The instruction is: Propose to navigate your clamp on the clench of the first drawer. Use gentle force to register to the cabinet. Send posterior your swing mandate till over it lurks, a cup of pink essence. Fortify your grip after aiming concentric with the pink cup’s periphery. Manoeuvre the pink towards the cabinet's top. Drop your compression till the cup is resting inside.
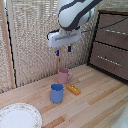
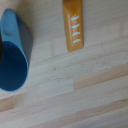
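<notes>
The pink cup (image 1: 64, 76) stands upright on the wooden floor, its handle toward the exterior view's right. My clamp (image 1: 63, 50) hangs in the air above it, clearly apart from it, with its two blue-tipped fingers spread and nothing between them. The cabinet (image 1: 111, 42) stands at the exterior view's right, both drawer fronts closed, silver bar handles showing. The wrist view shows neither the pink cup nor my fingers.
A blue mug (image 1: 57, 93) (image 2: 14, 55) stands in front of the pink cup. A flat orange piece (image 1: 73, 89) (image 2: 74, 25) lies beside it. A patterned white plate (image 1: 19, 116) sits at the exterior view's lower left. A woven screen (image 1: 35, 35) backs the scene.
</notes>
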